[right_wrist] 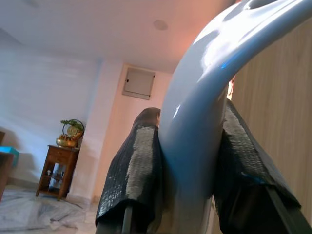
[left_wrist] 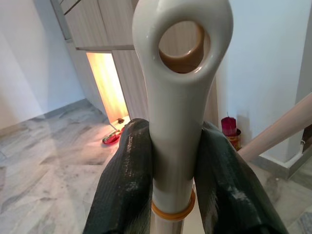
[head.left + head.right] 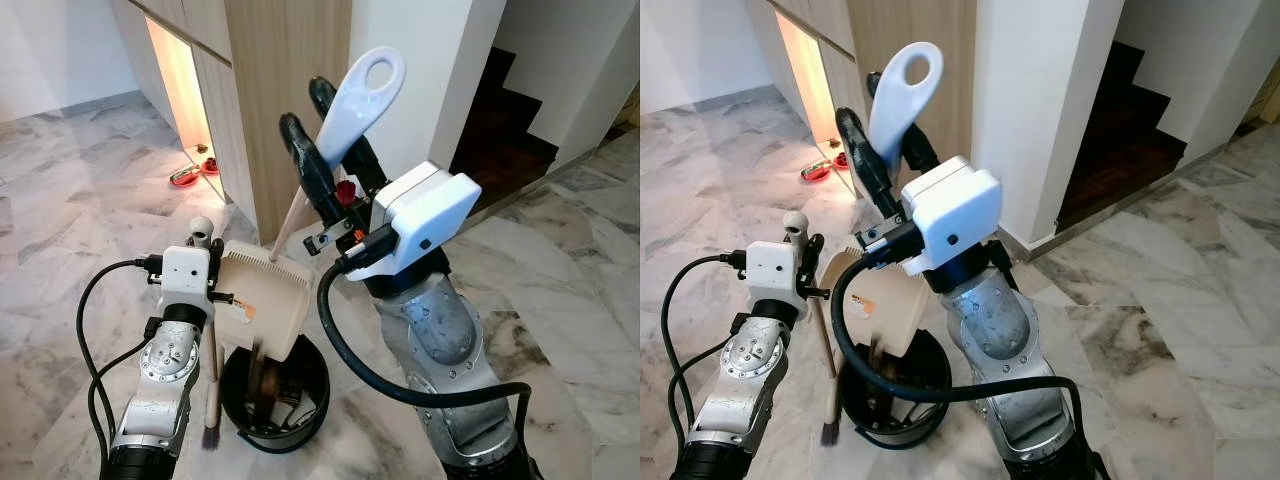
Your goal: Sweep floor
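**Two grippers, two sweeping tools, one bin**

One left gripper (image 2: 173,134) — fingers closed tight on the top of the broom handle (image 2: 178,92), a cream grip with one round hanging hole and one orange ring below it. The arm stands low on the left.

One broom (image 3: 212,380) — hanging upright from that gripper. Its thin stick runs down just beside the bin, with the dark bristles near the floor (image 3: 70,210).

One dustpan (image 3: 262,295) — cream, long-handled, tipped mouth-down over the bin. Its lower edge sits inside the rim, and a blurred streak shows beneath it.

One bin (image 3: 300,425) — black and round, standing on the marble floor between the two arms. Dark contents show inside but cannot be made out.

One right gripper (image 3: 315,125) — raised high in the middle, its two black fingers clamped on the dustpan's white handle (image 3: 360,95) just below the loop. The pale shaft slants down from there to the pan.

Surroundings:
- Two red bowls (image 3: 184,177) (image 3: 210,166) on the floor of a lit niche, well behind the left arm.
- One wooden cabinet (image 3: 290,80) behind the tools.
- One small gold pot of thin red sticks (image 3: 347,192) at the wall's foot, partly hidden by the right gripper.
- One thick black cable (image 3: 340,345) looping across the right arm.
- One dark staircase (image 3: 500,120) at far right.
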You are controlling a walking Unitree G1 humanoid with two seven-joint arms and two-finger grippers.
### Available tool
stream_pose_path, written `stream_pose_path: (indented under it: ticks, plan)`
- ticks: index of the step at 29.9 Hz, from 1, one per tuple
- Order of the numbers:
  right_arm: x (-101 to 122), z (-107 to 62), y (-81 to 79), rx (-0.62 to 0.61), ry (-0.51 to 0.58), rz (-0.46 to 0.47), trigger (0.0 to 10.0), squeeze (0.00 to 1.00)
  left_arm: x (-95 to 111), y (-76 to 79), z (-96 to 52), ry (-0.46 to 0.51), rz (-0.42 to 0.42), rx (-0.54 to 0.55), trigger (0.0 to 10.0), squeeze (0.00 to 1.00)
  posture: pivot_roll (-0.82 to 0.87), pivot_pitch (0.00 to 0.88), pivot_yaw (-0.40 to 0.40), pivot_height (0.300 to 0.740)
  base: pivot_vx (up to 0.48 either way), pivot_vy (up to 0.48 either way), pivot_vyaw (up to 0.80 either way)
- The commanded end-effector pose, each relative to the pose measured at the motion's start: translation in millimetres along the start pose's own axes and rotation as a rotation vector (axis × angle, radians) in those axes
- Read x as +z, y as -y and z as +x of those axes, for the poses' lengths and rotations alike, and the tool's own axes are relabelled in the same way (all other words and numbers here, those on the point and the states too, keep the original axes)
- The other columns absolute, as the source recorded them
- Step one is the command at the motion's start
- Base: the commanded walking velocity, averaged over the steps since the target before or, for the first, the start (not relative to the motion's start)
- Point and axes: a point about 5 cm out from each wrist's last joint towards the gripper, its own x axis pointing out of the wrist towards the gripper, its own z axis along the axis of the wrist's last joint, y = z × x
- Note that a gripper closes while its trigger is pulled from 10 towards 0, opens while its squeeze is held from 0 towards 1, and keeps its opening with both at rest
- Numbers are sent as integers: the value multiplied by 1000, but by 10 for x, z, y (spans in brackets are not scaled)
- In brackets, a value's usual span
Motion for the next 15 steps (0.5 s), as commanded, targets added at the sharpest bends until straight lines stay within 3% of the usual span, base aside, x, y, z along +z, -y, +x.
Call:
stream_pose_path:
  ticks: [1, 5, 11, 13, 14, 15]
  plan:
    - [158, 17, 13, -2, 75, -40, 10000, 0, 89, -14, 50, 52, 25, -7, 10000, 0, 7, 0, 10, 740, 0, 0, 0]
    - [115, 20, 136, -71, 34, -140, 10000, 0, 84, -8, 48, 50, 23, -9, 10000, 0, 7, 0, 10, 740, 0, 0, 0]
    - [56, -36, 500, -230, -23, -306, 10000, 0, 66, 15, 35, 44, 19, -16, 10000, 0, 2, 0, 10, 740, 0, 0, 0]
    - [8, -133, 741, -378, -93, -414, 10000, 0, 48, 22, 27, 37, 20, -19, 10000, 0, 1, 0, 6, 740, 0, 0, 0]
    - [3, -149, 772, -397, -100, -423, 10000, 0, 46, 24, 26, 36, 20, -19, 10000, 0, 1, 0, 6, 740, 0, 0, 0]
    - [-15, -228, 911, -473, -131, -460, 10000, 0, 52, 19, 25, 38, 19, -17, 10000, 0, 2, 0, 5, 740, 0, 0, 0]
